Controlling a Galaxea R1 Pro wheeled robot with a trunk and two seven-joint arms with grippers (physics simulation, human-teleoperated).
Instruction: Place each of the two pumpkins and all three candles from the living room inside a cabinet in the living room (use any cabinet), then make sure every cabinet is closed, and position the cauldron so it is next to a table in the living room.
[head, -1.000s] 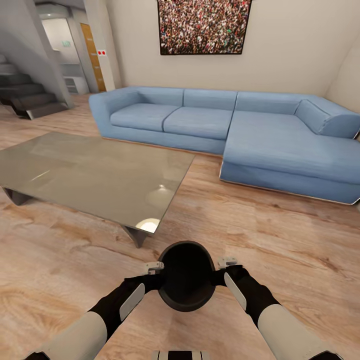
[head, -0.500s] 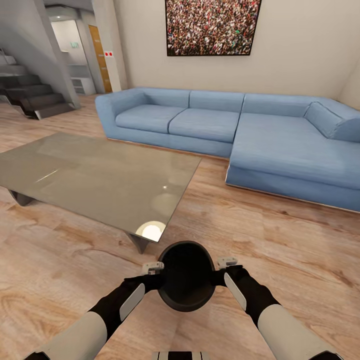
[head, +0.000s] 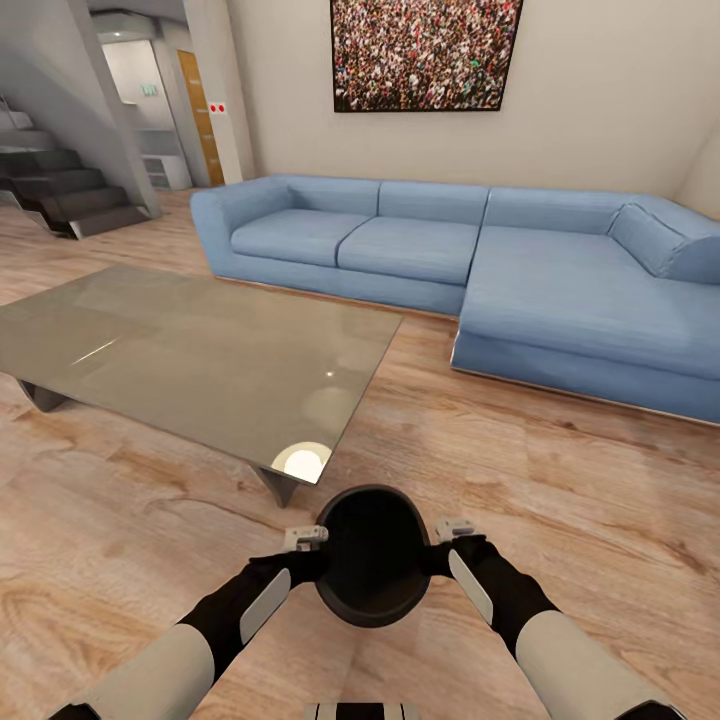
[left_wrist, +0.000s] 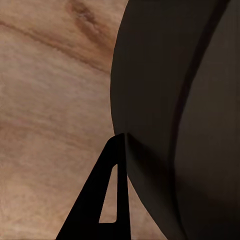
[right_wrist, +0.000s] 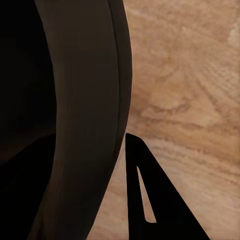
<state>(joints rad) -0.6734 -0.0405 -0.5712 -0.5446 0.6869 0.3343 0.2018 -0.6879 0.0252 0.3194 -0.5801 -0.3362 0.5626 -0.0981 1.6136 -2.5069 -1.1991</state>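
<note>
While left gripper (head: 306, 537) and right gripper (head: 452, 525) clamp its rim, cauldron (head: 373, 568) round, black, hollow, above wood floor (head: 560, 480)

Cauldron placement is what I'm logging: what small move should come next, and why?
Probably lower the cauldron to the wood floor. The left gripper and right gripper hold it at the rim, close by the glass table's near corner.

no readable text, labels or signs
</note>
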